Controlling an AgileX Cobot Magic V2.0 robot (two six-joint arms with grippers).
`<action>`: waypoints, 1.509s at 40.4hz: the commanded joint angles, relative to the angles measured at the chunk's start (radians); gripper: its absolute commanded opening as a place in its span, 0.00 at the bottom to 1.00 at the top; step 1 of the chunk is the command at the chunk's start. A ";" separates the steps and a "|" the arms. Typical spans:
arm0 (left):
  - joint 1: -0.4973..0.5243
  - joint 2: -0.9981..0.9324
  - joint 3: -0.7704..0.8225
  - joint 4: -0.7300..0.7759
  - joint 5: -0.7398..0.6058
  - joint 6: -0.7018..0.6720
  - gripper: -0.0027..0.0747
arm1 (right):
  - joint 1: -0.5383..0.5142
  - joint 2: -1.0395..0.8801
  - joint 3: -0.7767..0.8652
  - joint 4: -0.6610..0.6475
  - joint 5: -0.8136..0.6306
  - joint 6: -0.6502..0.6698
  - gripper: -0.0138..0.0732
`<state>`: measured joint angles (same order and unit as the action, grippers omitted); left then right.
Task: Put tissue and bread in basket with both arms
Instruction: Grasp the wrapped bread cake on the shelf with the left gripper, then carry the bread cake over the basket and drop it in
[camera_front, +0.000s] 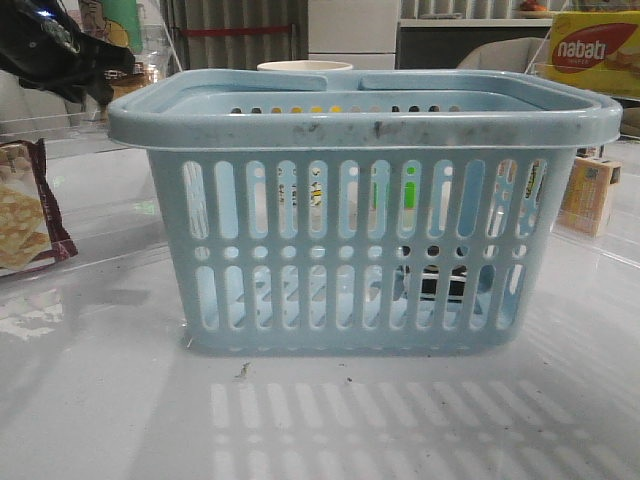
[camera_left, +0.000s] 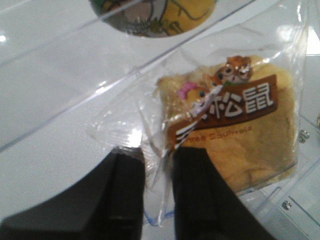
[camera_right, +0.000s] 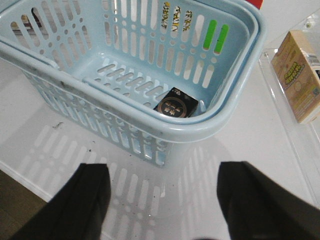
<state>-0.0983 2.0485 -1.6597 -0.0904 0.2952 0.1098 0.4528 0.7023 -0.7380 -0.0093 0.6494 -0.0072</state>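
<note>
The light-blue basket (camera_front: 360, 120) stands in the middle of the table. The tissue (camera_right: 176, 103), a small black packet with a white patch, lies on the basket floor in a corner; it shows dark through the slots in the front view (camera_front: 440, 285). The bread (camera_left: 245, 145), golden-brown in a crinkly clear wrapper with a brown label, is in the left wrist view. My left gripper (camera_left: 159, 152) is shut on the wrapper's loose edge beside the bread. My left arm (camera_front: 55, 45) is high at the far left. My right gripper (camera_right: 162, 172) is open and empty over the table beside the basket.
A flat maroon-edged cracker packet (camera_front: 25, 215) lies at the left. A small carton (camera_front: 590, 195) stands right of the basket, also in the right wrist view (camera_right: 300, 75). A yellow nabati box (camera_front: 595, 50) and a white cup (camera_front: 305, 67) are behind. Clear acrylic edges (camera_left: 75, 107) run by the bread.
</note>
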 joint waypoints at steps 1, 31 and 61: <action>-0.004 -0.068 -0.036 -0.010 -0.053 -0.010 0.18 | 0.000 -0.005 -0.027 -0.013 -0.072 -0.009 0.80; -0.115 -0.424 -0.036 -0.006 0.224 -0.004 0.15 | 0.000 -0.005 -0.027 -0.013 -0.071 -0.009 0.80; -0.494 -0.314 -0.036 -0.004 0.449 0.080 0.22 | 0.000 -0.005 -0.027 -0.013 -0.072 -0.009 0.80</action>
<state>-0.5754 1.7624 -1.6620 -0.0884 0.8014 0.1883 0.4528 0.7023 -0.7380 -0.0093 0.6494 -0.0072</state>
